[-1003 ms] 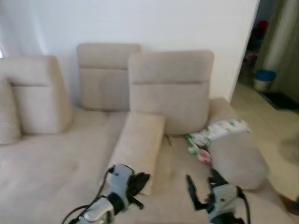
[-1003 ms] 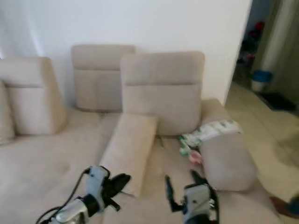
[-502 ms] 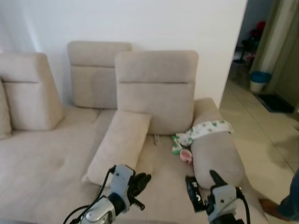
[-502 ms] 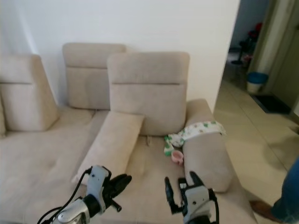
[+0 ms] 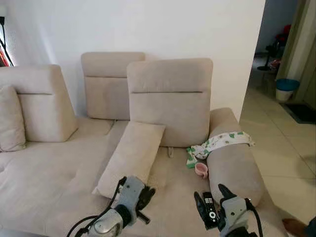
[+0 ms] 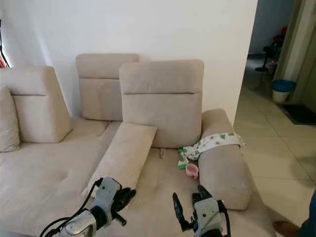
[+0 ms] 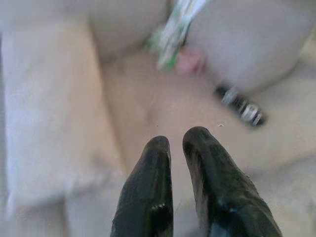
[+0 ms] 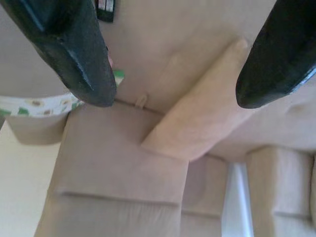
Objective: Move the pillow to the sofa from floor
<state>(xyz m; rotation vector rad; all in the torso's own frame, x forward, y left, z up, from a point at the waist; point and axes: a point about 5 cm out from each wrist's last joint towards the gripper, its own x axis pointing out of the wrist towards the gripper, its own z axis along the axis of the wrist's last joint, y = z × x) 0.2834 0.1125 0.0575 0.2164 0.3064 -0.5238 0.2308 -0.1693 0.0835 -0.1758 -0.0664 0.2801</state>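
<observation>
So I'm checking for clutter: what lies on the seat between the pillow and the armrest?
In the left eye view, between the pillow and the armrest lie a green-patterned cloth, a pink cup and a remote.

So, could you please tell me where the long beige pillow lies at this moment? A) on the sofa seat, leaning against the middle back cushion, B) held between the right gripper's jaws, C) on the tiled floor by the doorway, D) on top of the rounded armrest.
A: the pillow lies on the sofa seat with its upper end against the back cushion, and both grippers hang below it, holding nothing.
</observation>
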